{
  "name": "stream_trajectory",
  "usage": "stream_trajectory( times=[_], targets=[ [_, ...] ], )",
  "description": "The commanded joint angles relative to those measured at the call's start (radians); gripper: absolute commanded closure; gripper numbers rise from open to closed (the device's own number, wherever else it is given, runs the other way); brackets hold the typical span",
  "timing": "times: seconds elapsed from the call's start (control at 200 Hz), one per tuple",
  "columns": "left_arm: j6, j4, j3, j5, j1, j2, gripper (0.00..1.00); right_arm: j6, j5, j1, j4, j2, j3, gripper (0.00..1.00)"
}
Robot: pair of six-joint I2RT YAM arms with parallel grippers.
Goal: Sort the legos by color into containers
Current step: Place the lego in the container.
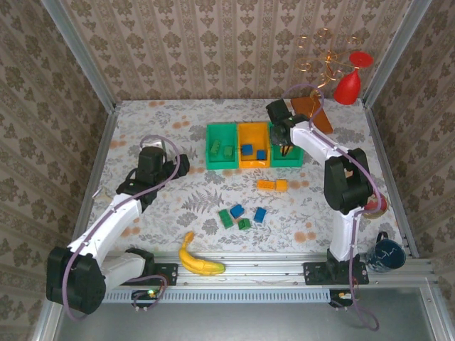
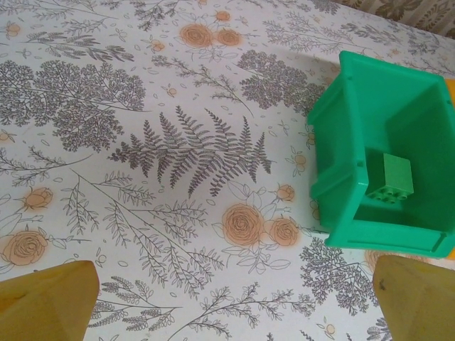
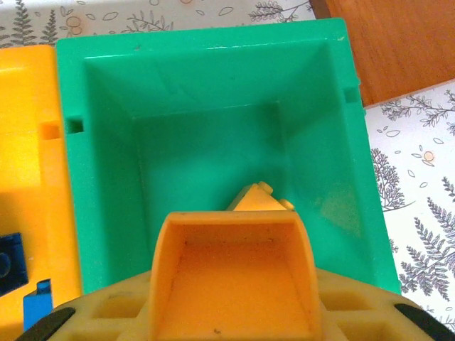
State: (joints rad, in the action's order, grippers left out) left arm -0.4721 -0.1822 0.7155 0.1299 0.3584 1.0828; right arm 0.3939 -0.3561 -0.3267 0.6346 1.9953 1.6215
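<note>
Small orange studded brick (image 3: 259,200) lies below the right gripper (image 1: 284,144), inside green plastic bin (image 3: 71,177) for colour sorting; whether gripped, unclear; left gripper (image 2: 234,302) spread wide

Bright, even light from above; soft shade fills the green bin (image 3: 206,78), with a pale sheen on its right inner wall. Just below the bin the finger (image 3: 234,284) is blurred. Behind the bin, seen from overhead, the wallpapered walls (image 1: 213,50) splay outward.

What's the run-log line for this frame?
left gripper: open, near left green bin | right gripper: above right green bin, grip unclear | loose bricks: several on table
</note>
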Motion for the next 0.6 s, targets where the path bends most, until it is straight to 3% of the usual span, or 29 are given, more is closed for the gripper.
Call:
stream_trajectory(
  times=[0.0,0.295,0.44,0.595],
  targets=[
    [0.000,-0.014,-0.005,-0.031,-0.006,-0.016,0.00,-0.010,-0.003,0.002,0.011,0.018,0.030,0.56],
    [0.026,-0.090,0.007,-0.050,0.031,-0.030,0.00,-0.013,0.006,0.006,0.020,-0.001,0.018,0.47],
    [0.040,-0.171,0.016,-0.008,0.091,-0.041,0.00,-0.007,0.018,0.005,0.024,-0.048,-0.008,0.43],
    [0.020,-0.253,0.015,0.025,0.228,-0.053,0.00,0.013,0.045,0.001,0.030,-0.124,-0.060,0.36]
  ],
)
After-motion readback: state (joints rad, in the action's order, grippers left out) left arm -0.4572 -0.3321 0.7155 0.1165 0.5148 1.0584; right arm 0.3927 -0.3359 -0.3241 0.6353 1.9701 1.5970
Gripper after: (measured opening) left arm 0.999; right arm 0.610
